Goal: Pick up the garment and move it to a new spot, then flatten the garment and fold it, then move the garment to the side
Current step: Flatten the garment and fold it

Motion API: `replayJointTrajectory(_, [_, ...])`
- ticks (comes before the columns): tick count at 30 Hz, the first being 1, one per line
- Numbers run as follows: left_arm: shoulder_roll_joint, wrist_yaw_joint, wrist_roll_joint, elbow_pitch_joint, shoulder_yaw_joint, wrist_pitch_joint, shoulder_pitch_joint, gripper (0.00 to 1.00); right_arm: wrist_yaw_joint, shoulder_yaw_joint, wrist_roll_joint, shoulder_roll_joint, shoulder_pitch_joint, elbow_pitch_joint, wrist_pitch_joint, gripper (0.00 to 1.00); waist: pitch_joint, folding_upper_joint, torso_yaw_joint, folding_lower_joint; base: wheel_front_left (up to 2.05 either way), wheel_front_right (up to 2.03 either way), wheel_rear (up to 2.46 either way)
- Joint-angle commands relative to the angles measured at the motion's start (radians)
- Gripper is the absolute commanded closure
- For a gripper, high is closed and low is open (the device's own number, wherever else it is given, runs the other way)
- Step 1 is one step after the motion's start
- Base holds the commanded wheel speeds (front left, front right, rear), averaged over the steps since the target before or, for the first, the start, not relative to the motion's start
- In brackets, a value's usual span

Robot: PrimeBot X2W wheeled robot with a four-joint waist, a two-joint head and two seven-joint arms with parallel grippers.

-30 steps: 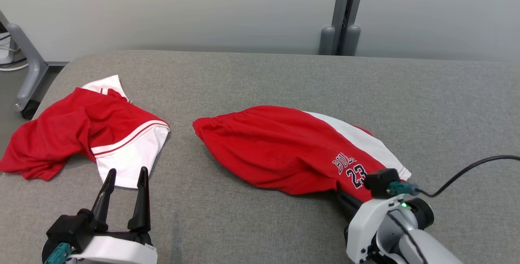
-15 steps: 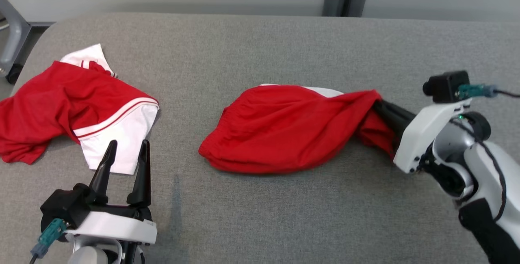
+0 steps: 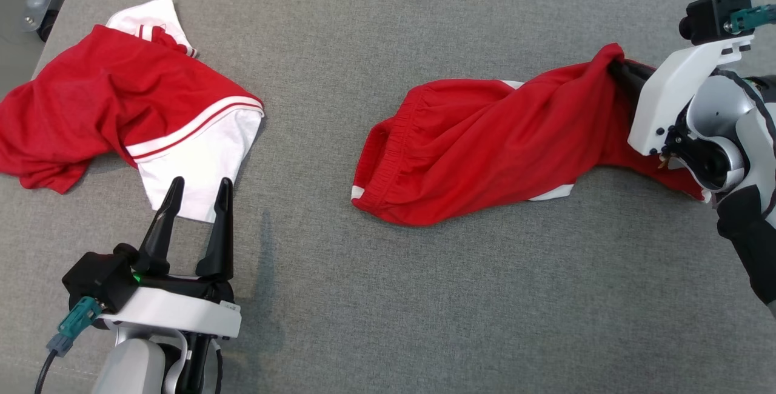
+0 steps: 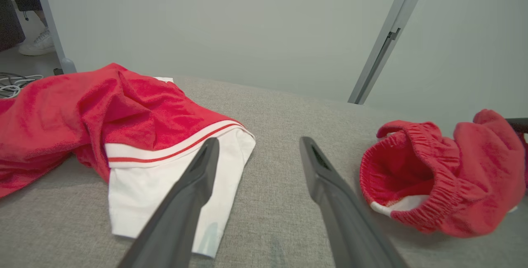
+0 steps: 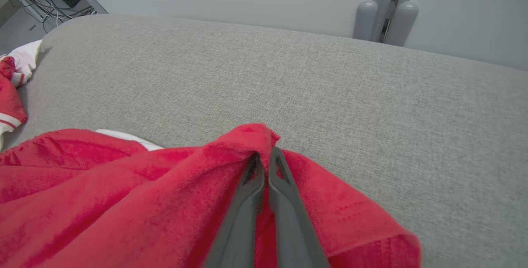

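Note:
The garment (image 3: 485, 139) is a pair of red shorts with white trim, stretched across the right half of the grey table. My right gripper (image 3: 613, 65) is shut on a bunched red fold at its right end, lifting that end off the surface. In the right wrist view the two fingers (image 5: 251, 185) pinch the cloth (image 5: 123, 185) together, gripper (image 5: 264, 154). The elastic waistband end (image 4: 433, 177) rests on the table. My left gripper (image 3: 198, 183) stands open at the lower left, nothing between its fingers (image 4: 260, 140).
A second red and white garment (image 3: 121, 97) lies crumpled at the table's left, its white hem just beyond my left fingertips (image 4: 173, 177). Bare grey table surface (image 3: 424, 291) spreads in front. A grey post (image 5: 387, 12) stands behind the table. A shoe (image 4: 39, 43) shows far left.
My right gripper has dragged the shorts' end away from the near edge, up and to the right, twisting them over. The head camera has tilted down. The left gripper has shifted a little and come lower.

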Motion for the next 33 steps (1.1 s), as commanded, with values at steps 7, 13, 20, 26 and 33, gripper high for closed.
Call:
replayJointTrajectory(7, [0.009,-0.002,0.012,0.010,0.000,-0.005,-0.003,0.00,0.000,0.035,-0.010,0.029,-0.020,0.088,-0.229,0.00,-0.049,0.0000,-0.024,0.0000,0.00,0.00,0.00])
replayJointTrajectory(13, [0.010,-0.002,0.029,0.016,0.005,-0.005,0.037,0.00,0.000,0.110,0.022,0.003,0.089,0.029,-0.431,0.00,-0.133,0.0000,-0.080,0.0000,0.00,0.00,0.00])
replayJointTrajectory(20, [0.002,-0.002,0.051,0.021,0.002,-0.005,0.080,0.00,0.000,0.129,0.039,-0.022,0.274,-0.036,-0.561,0.00,-0.215,0.0000,-0.135,0.0000,0.00,0.00,0.00])
replayJointTrajectory(26, [-0.001,-0.002,0.059,0.024,-0.005,-0.005,0.099,0.00,0.000,0.109,0.032,-0.013,0.405,-0.069,-0.523,0.00,-0.238,0.0000,-0.142,0.0000,0.00,0.00,0.00])
replayJointTrajectory(33, [0.003,-0.002,0.058,0.030,-0.016,-0.005,0.098,0.00,0.000,0.116,0.011,0.007,0.416,-0.099,-0.469,0.00,-0.242,0.0000,-0.127,0.0000,0.00,0.00,0.00])
